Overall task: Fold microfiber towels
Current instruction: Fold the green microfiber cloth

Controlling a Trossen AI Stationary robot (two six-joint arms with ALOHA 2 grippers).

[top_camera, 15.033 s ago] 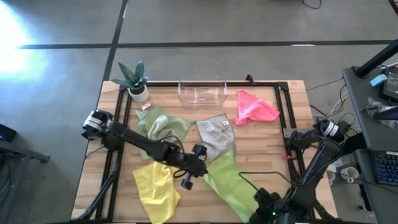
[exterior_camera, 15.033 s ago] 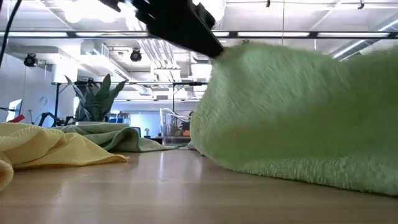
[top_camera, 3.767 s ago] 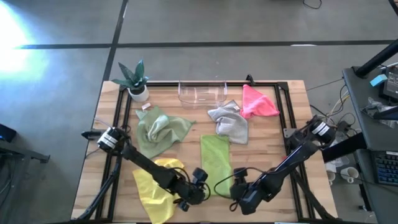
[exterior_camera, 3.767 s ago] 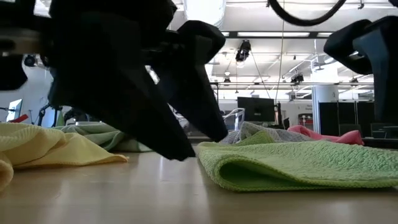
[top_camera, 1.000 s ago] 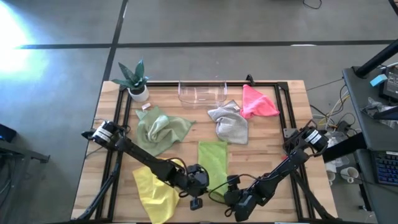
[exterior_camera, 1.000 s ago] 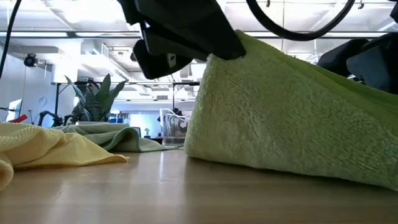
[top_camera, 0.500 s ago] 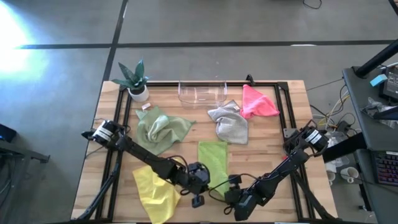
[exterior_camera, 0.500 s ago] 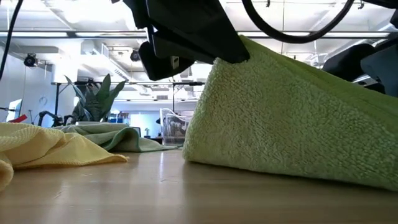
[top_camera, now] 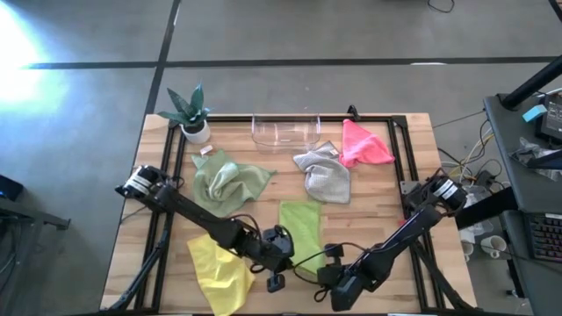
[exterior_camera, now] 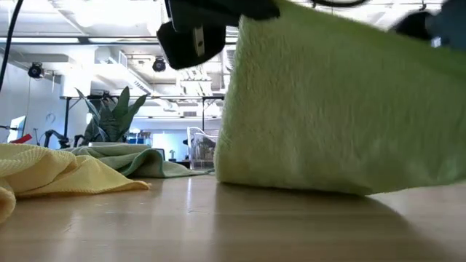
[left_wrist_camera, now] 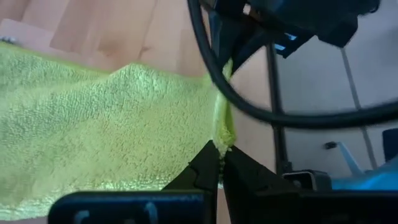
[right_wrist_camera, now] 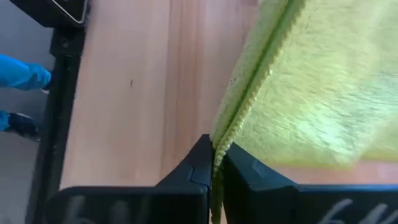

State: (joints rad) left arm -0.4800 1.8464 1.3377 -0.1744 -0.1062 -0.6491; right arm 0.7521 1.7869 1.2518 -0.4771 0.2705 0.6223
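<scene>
1. High view: lime green towel [top_camera: 302,226] lies as a folded strip, long axis running from the table's near edge toward the far side. Left gripper [top_camera: 277,247] sits at its near-left corner, right gripper [top_camera: 326,261] at its near-right corner, both equally close to the near short edge. The rest of the towel extends away from both claws toward the grey towel [top_camera: 323,176]. Pink towel [top_camera: 362,147], pale sage green towel [top_camera: 225,182] and yellow towel [top_camera: 216,266] lie apart from the strip, as does the clear plastic tray [top_camera: 284,131].
2. Low view: near edge of the lime green towel [exterior_camera: 335,102] is lifted off the wooden table [exterior_camera: 145,225], hanging as a curtain with its bottom hem still touching the wood.
3. Left wrist view: left gripper [left_wrist_camera: 220,165] is clenched on a corner hem of the lime green towel [left_wrist_camera: 106,130]; cloth spreads away to one side of the fingers.
4. Right wrist view: right gripper [right_wrist_camera: 215,152] is clenched on the hem of the lime green towel [right_wrist_camera: 323,93]; the edge runs straight away from the fingertips.
5. Judgement: the next move likely carries the near edge along the long axis toward the far edge, both arms together.
</scene>
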